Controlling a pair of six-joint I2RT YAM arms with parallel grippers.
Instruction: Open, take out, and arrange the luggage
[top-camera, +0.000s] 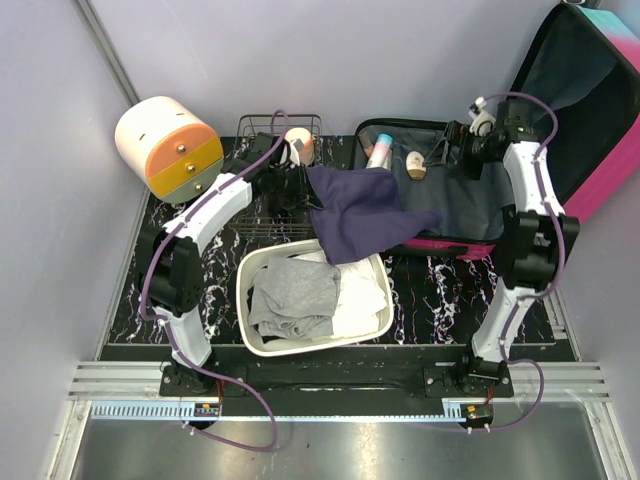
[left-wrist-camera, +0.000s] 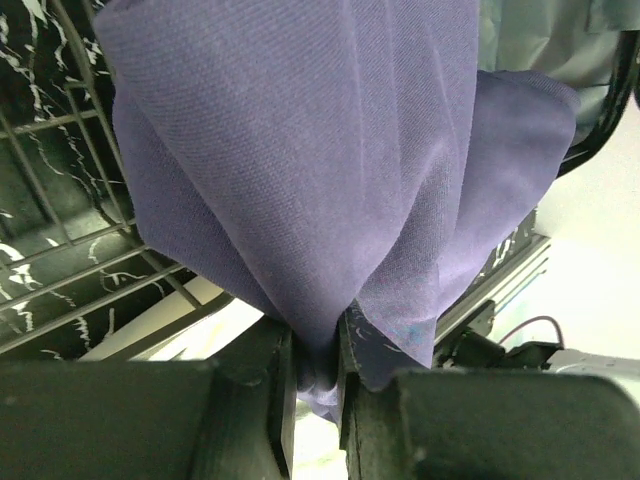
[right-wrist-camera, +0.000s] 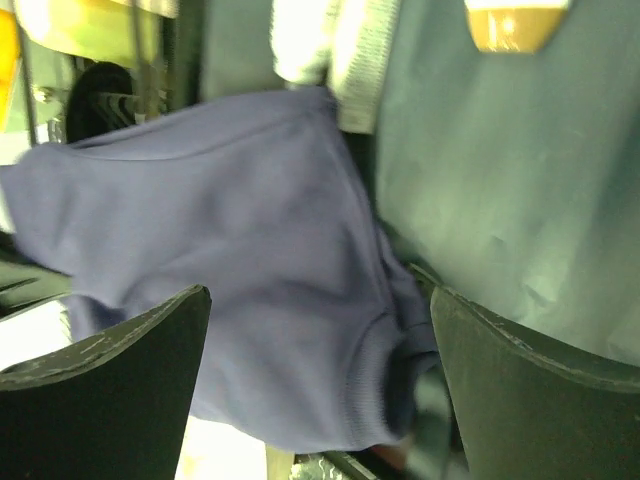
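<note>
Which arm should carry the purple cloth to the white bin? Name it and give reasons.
Left. The left hand is shut on the purple cloth, pinching a fold, and sits nearer the white bin. The right hand is open over the luggage, holding nothing.

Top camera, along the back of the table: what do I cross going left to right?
round drawer box → wire basket → purple cloth → luggage lid, standing open at the far right.
</note>
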